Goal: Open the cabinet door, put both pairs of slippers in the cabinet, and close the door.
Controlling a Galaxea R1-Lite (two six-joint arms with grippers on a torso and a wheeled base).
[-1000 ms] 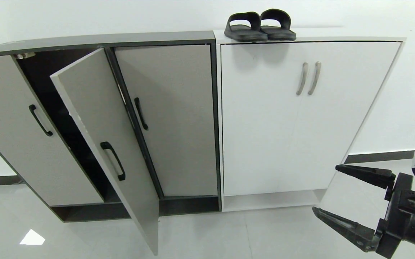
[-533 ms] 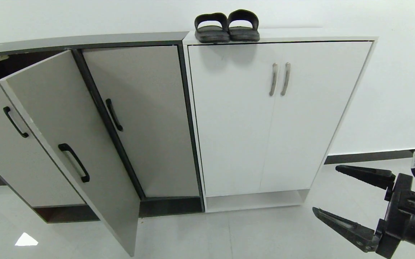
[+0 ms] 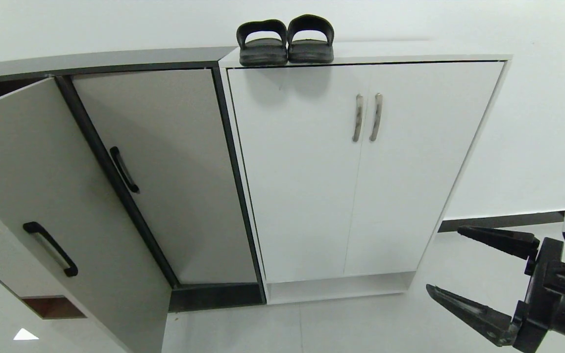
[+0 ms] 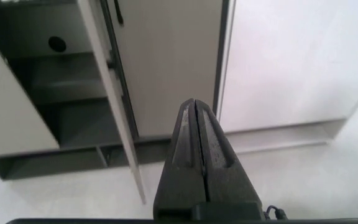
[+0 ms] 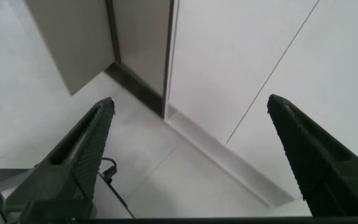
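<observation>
One pair of black slippers [image 3: 286, 41] sits on top of the white cabinet [image 3: 307, 196], near its left end. Both white doors are closed, with metal handles [image 3: 366, 117] at the middle. The grey cabinet beside it has one door [image 3: 52, 196] swung open, with a black handle [image 3: 49, 248]. My right gripper [image 3: 444, 259] hangs open at the lower right, in front of the white cabinet's right corner and well below the slippers, with nothing in it [image 5: 190, 102]. My left gripper [image 4: 194, 102] is shut and empty, pointing at the grey cabinet's closed door beside the white cabinet.
Shelves show inside the open grey compartment. A closed grey door [image 3: 164, 171] with a black handle lies between the open door and the white cabinet. The pale tiled floor [image 3: 341, 323] runs in front of both cabinets, against a white wall with a dark skirting.
The whole head picture has shifted, with the cabinets sliding leftward and growing larger, so the camera has moved. The right gripper keeps its place in the picture. The grey door stays open.
</observation>
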